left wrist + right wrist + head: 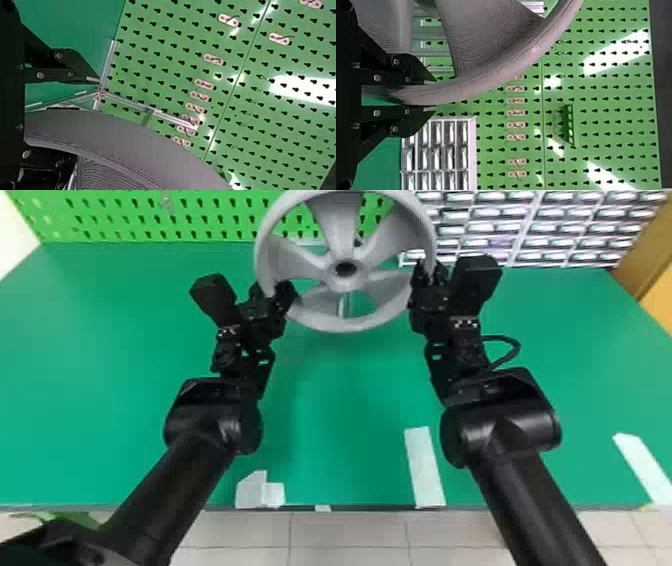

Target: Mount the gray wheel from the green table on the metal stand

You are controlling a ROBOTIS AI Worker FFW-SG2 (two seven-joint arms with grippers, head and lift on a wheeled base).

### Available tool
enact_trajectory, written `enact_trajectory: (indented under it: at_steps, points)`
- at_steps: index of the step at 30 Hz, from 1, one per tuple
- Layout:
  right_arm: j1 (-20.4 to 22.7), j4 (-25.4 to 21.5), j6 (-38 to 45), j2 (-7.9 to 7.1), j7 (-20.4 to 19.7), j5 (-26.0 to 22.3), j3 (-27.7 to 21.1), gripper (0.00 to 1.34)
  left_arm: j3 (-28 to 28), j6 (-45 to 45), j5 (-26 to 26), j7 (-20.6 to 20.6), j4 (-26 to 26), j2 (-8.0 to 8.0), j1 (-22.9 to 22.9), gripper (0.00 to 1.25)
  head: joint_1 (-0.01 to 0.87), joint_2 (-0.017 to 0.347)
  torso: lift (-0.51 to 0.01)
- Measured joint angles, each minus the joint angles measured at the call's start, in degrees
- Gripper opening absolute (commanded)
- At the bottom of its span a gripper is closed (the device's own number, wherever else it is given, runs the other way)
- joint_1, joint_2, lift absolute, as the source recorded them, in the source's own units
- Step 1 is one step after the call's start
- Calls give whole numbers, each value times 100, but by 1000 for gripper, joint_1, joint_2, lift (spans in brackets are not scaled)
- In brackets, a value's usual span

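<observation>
Above the bench [350,400], the right hand [430,269] is clamping the wheel [337,230]; the left hand [273,289] is gripping its rim [350,324], too. Mounting is apparently approaching, next requiring aligning the hub [345,282] with the stand [174,119].

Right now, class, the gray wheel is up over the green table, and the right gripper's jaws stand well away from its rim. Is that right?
Not the jaws: the right wrist view shows the right gripper with its jaws closed on the rim. The gray wheel is up over the green table.
</observation>
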Motion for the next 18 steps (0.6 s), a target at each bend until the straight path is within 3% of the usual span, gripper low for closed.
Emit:
enact_trajectory:
  at_steps: [18]
  points:
    - [-36, 5, 113, 0, 1, 56, -61, 18, 5, 134, -43, -55, 163, -18, -86, 338, 867, 52, -100]
